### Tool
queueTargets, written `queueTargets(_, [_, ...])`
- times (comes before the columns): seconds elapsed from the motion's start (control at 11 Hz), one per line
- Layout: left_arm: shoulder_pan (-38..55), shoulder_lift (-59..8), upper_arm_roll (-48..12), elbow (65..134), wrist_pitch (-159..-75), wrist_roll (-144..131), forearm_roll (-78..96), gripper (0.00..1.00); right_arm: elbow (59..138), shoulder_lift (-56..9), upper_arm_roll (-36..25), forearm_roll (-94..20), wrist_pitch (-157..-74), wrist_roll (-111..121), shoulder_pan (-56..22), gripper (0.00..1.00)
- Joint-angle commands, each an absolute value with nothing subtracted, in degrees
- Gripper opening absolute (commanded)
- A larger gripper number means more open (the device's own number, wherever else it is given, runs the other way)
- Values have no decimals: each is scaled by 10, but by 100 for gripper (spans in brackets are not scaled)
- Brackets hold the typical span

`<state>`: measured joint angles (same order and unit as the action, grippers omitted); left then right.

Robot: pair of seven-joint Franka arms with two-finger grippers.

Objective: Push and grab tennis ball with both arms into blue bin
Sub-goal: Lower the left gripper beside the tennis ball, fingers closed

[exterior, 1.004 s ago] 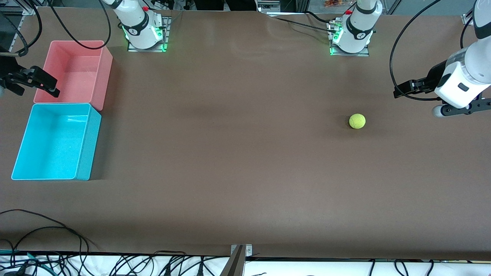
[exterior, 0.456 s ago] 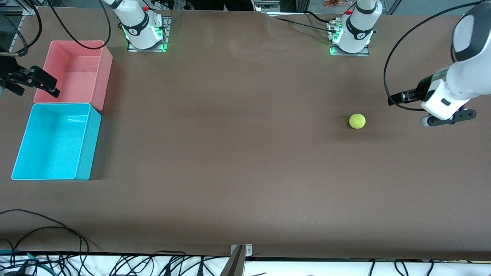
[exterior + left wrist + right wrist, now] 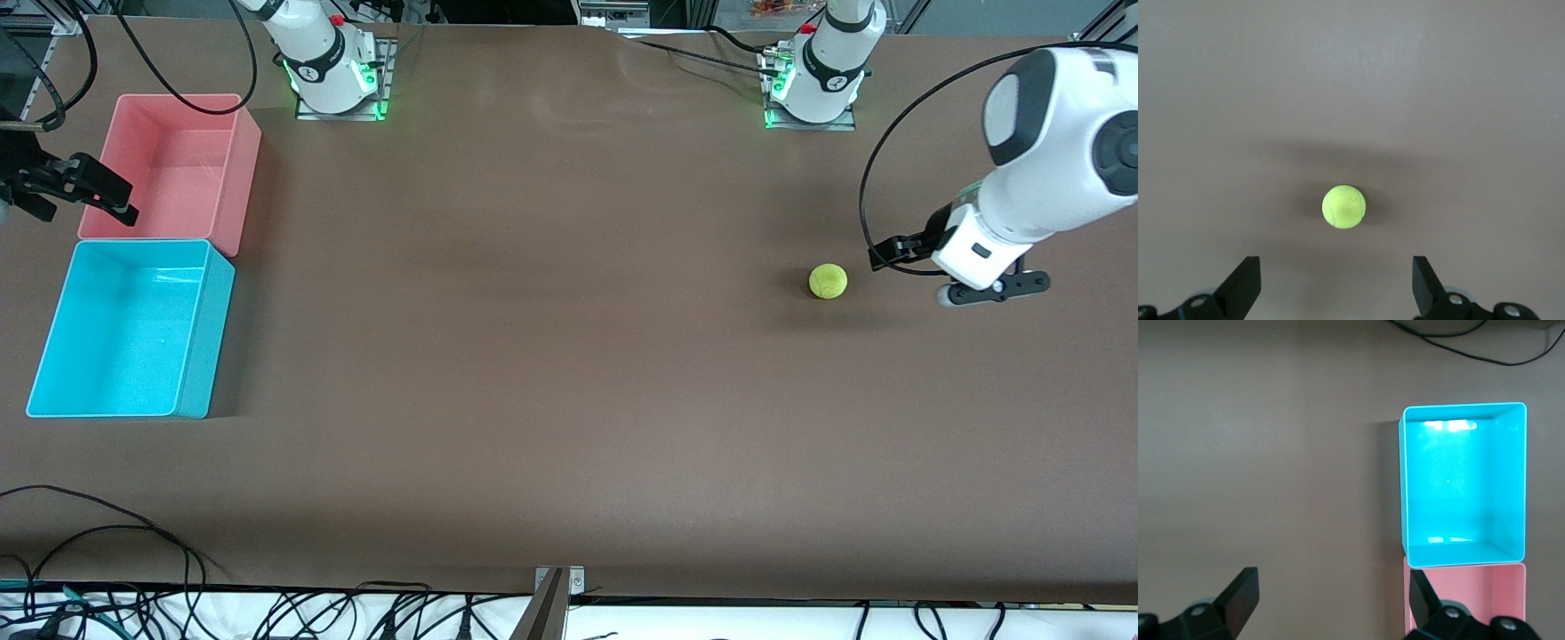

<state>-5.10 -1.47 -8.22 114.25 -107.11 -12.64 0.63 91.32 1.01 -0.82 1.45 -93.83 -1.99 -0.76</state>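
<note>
The tennis ball, small and yellow-green, lies on the brown table toward the left arm's end. My left gripper hangs well above the table beside the ball, on the side toward the left arm's end. It is open, nothing is between its fingers, and the ball lies a short way ahead of them. The blue bin stands empty at the right arm's end. My right gripper waits open over the edge of the pink bin.
A pink bin stands against the blue bin, farther from the front camera. Both arm bases stand along the table's back edge. Cables lie at the front corner near the right arm's end.
The left arm has swung in and come down, bringing its open gripper close to the ball. The ball, the bins and the right arm have not moved.
</note>
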Motion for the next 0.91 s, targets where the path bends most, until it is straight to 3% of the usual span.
queueTargets(0.0, [-48, 49, -76, 1275, -1180, -99, 4, 100, 898, 5, -8, 11, -933, -22, -5, 100])
queueTargets(0.55, [-54, 48, -70, 1369, -1288, -43, 3, 100, 898, 5, -8, 11, -933, -22, -5, 100])
queueTargets(0.64, [-54, 47, -70, 1376, -1290, -32, 2, 96, 898, 5, -8, 11, -933, -22, -5, 100])
queueTargets(0.82, [-54, 47, -70, 1391, -1290, 57, -4, 49, 898, 5, -8, 11, -933, -22, -5, 100])
